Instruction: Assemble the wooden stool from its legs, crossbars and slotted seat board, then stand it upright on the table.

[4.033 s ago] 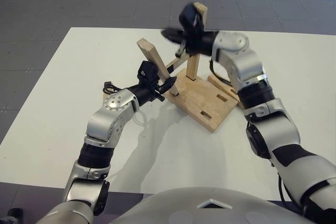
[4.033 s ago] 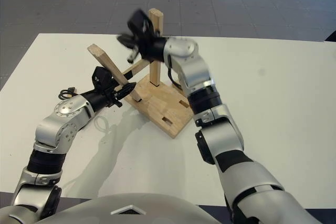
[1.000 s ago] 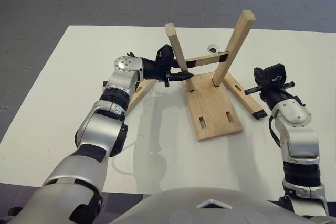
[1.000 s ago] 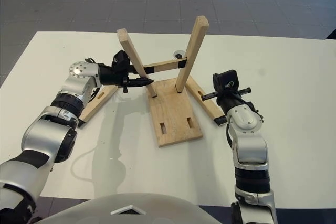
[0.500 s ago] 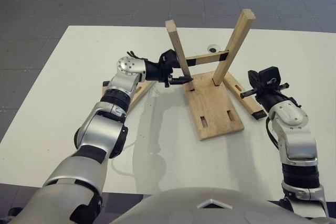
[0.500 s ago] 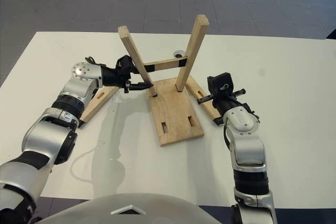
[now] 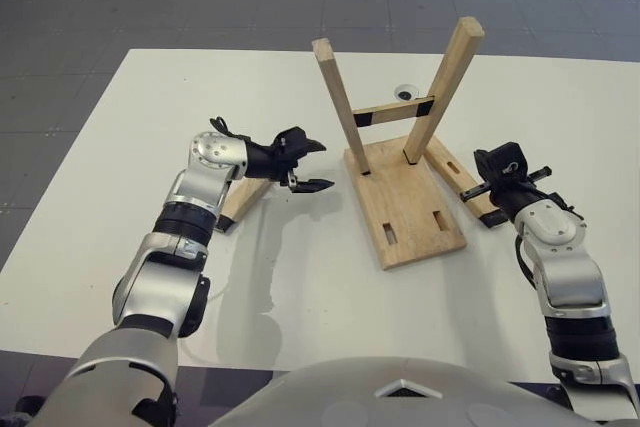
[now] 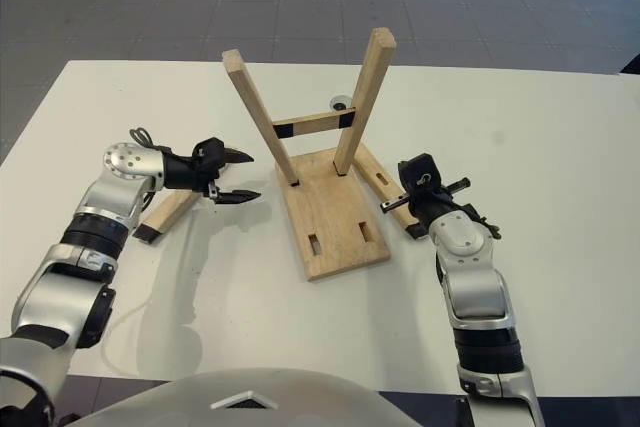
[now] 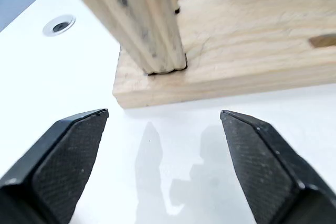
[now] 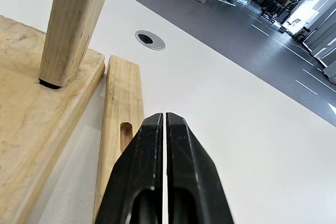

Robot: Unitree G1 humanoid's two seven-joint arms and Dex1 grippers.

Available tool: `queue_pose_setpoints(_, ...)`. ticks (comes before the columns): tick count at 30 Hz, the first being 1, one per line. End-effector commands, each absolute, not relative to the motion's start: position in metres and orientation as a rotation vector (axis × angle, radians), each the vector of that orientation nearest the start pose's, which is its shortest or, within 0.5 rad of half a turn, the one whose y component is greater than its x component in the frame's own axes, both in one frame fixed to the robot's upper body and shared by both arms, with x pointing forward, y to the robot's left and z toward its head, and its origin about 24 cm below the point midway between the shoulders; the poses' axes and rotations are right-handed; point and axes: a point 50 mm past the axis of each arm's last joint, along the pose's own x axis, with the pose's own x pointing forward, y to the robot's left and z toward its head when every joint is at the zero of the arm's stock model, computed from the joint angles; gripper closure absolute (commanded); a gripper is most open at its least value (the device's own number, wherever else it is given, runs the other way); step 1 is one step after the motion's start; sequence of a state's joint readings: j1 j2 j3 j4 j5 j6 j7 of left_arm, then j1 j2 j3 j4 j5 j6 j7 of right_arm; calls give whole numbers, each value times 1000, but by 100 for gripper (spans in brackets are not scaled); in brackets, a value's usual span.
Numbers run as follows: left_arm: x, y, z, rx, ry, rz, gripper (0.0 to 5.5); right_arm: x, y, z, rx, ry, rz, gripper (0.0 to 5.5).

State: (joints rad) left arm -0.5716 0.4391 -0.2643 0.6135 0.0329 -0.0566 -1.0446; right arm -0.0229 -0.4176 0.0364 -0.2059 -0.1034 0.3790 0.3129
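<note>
left gripper (image 7: 325, 164) wide open, holding nothing, seat board (image 7: 405, 207) just ahead | right gripper (image 10: 166, 116) clenched shut, loose leg (image 10: 122, 114) right under it on desk (image 7: 120, 147)

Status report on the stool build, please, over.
Left gripper open, empty, beside seat board. Right gripper shut over loose leg. Two legs slotted in; two loose. Nothing obstructing.

The pale slotted seat board (image 7: 410, 209) was raw, grainy wood, like the square legs (image 7: 340, 107) set in it. Under the board, the white tabletop (image 7: 120, 147) looked smooth and matt. The black fingers (image 9: 68, 156) of the left gripper (image 7: 326, 164) were finely textured.
</note>
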Motion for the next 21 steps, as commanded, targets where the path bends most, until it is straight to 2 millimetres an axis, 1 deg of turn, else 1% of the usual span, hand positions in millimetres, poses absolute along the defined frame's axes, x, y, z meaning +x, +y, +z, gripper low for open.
queue_pose_setpoints(1,318,139,42,524,334,-988,154,249,-204,52,-755,197,355,540)
queue_pose_setpoints(3,314,133,35,528,361,-945,154,243,-202,42,-835,186,450,540)
queue_pose_setpoints(4,313,132,32,536,375,-922,154,240,-201,42,-837,177,481,540)
queue_pose_setpoints(6,312,133,27,543,393,-874,154,237,-198,40,-897,162,564,540)
queue_pose_setpoints(9,314,129,26,536,393,-843,154,232,-198,31,-1016,176,715,540)
queue_pose_setpoints(11,316,124,27,534,387,-832,154,227,-197,27,-1005,203,803,540)
queue_pose_setpoints(12,319,121,28,527,382,-821,154,225,-196,26,-916,246,834,540)
queue_pose_setpoints(15,325,108,32,505,353,-817,154,215,-187,16,-569,407,916,540)
queue_pose_setpoints(16,327,105,33,501,346,-818,154,213,-184,15,-498,429,930,540)
queue_pose_setpoints(18,329,102,34,501,341,-820,154,213,-178,16,-409,455,949,540)
queue_pose_setpoints(21,330,104,35,511,349,-814,154,221,-169,21,-356,435,937,540)
